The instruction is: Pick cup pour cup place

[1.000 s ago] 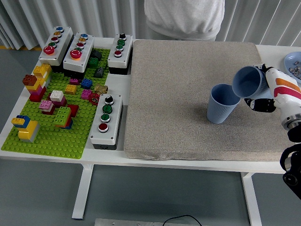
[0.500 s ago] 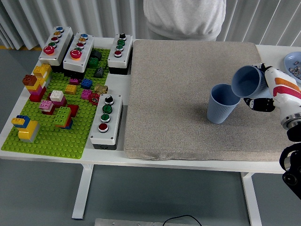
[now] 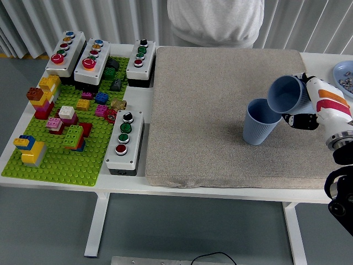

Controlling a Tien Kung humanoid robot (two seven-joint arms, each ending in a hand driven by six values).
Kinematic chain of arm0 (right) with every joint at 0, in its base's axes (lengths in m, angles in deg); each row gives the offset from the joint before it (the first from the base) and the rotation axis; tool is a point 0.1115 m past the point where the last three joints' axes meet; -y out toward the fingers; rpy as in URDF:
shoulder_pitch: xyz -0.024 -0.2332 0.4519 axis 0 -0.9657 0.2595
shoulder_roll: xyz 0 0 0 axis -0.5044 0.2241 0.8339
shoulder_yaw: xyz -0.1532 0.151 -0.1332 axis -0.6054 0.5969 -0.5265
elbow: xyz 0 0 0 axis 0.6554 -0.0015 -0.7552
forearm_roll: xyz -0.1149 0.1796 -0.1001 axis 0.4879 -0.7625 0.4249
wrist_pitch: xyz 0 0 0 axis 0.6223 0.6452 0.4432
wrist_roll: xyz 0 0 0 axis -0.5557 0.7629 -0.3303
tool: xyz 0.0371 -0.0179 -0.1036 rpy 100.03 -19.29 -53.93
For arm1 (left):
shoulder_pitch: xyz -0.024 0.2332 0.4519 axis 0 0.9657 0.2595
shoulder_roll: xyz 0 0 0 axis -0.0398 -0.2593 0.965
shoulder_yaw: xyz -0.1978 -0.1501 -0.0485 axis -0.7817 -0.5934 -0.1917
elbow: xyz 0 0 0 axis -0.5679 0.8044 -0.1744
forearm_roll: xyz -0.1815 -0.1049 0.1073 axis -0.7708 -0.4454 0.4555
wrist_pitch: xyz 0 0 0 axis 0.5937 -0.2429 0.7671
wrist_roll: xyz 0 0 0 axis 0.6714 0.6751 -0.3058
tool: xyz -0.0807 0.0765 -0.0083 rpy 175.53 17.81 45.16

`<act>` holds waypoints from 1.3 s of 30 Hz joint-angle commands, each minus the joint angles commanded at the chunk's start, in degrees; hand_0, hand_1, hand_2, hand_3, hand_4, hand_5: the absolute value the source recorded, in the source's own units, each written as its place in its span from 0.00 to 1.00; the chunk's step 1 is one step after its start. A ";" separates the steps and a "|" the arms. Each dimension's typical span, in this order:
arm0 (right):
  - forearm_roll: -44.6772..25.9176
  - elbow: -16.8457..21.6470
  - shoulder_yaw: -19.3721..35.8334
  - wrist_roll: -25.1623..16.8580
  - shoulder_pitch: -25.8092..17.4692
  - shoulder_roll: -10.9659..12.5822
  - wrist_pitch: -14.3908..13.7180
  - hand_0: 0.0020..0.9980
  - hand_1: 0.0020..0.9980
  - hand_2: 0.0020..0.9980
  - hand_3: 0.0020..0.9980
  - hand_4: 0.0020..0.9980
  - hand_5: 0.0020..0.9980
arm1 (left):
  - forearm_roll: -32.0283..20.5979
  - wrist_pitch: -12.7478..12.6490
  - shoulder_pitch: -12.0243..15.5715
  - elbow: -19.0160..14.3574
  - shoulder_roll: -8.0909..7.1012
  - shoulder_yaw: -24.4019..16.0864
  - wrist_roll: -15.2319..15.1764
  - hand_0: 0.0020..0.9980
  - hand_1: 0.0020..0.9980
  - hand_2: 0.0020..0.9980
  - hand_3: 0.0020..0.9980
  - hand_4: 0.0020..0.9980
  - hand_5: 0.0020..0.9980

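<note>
While right hand grips tilted blue cup, mouth over upright blue cup: robot should keep rim above centre, tip slowly, avoid knocking it.

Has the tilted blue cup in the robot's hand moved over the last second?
Yes, slightly. The tilted blue cup in the right hand has shifted left and up, now overlapping the standing cup more.

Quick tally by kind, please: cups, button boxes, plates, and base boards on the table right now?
Cups: 2, one tilted in the right hand at, one upright on the mat at
Button boxes: 4, at
Plates: 1
Green base boards: 1
Total: 8
</note>
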 joint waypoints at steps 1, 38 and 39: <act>0.00 0.00 -0.03 0.01 0.01 -0.01 0.00 0.79 0.67 0.57 0.68 0.74 0.17 | -0.01 0.00 0.00 0.00 0.00 0.00 0.01 0.74 0.73 0.80 0.67 0.52 0.92; 0.70 0.00 -3.13 0.30 2.70 1.67 0.88 0.79 0.67 0.57 0.68 0.73 0.17 | -0.36 -0.01 -0.09 -0.04 -0.13 0.32 -0.16 0.74 0.73 0.80 0.67 0.52 0.92; 0.77 0.00 -3.32 0.30 2.94 1.89 0.86 0.79 0.67 0.57 0.68 0.73 0.17 | -0.35 0.00 -0.12 -0.03 -0.13 0.30 -0.15 0.74 0.73 0.80 0.67 0.52 0.92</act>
